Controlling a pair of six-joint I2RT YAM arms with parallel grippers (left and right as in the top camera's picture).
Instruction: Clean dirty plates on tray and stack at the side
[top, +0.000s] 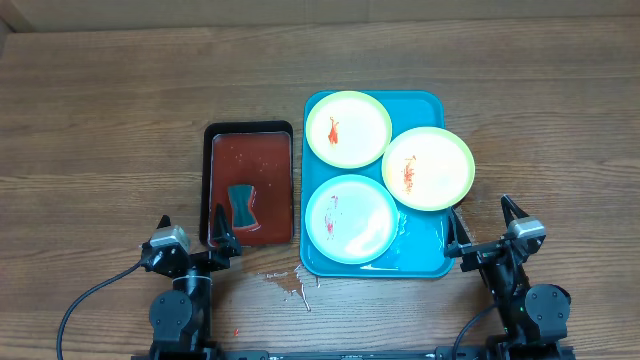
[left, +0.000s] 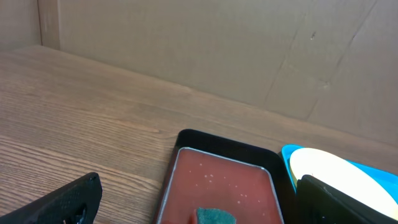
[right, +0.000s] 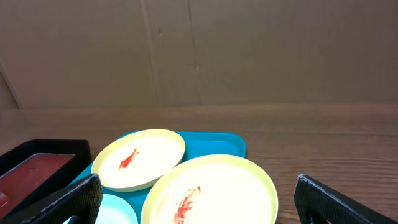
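Note:
Three dirty plates lie on the turquoise tray (top: 424, 258): a yellow-green one (top: 348, 128) at the back left, a yellow-green one (top: 428, 167) at the right overhanging the tray's rim, and a light blue one (top: 351, 218) at the front. Each has red-orange smears. My left gripper (top: 193, 237) is open and empty at the table's front, before the black tray. My right gripper (top: 484, 228) is open and empty just off the turquoise tray's front right corner. The right wrist view shows both yellow-green plates (right: 138, 159) (right: 211, 190) and the blue one's edge (right: 115, 211).
A black tray of red liquid (top: 250, 183) with a teal sponge (top: 241, 206) in it stands left of the turquoise tray; it also shows in the left wrist view (left: 217, 180). A small red spill (top: 290, 285) marks the wood near the front. A cardboard wall stands behind.

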